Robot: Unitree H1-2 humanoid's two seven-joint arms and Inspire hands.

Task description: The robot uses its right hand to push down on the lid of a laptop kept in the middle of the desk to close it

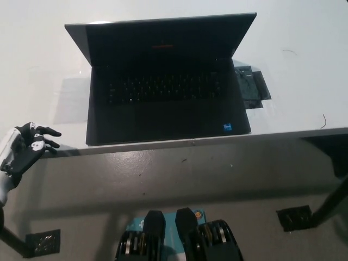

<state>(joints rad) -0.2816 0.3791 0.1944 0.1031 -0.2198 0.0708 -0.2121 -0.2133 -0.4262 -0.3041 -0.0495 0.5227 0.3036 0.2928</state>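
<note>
Nearest to me, down at about eight o'clock in the head view, I see one hand: the left hand [27,145], resting just off the near edge of the desk [304,76]. Its fingers [48,132] are loosely spread and point toward three o'clock, curled a little, holding nothing. The wrist runs off toward the lower left corner. I can't find the right hand anywhere in view.

On the floor [163,179] below the desk edge I count two small dark plates: one at seven o'clock [42,242] and one at four o'clock [295,218], the second with a dark desk leg [331,204] rising from it toward the right edge.

Moving up past the near edge of the white desk, there is one laptop [163,103], black, sitting around the middle of the desk, from the centre of the picture up to twelve o'clock. Its base lies flat with the keyboard [163,87] faintly visible and a small blue sticker [229,128] at the near right corner of the palm rest. Its lid [163,38] is open, standing up and leaning away from me at twelve o'clock, the screen dark.

Just beside the laptop's right edge, at about two o'clock, lies one dark, crinkled plastic packet [251,88], partly tucked against the base.
</note>
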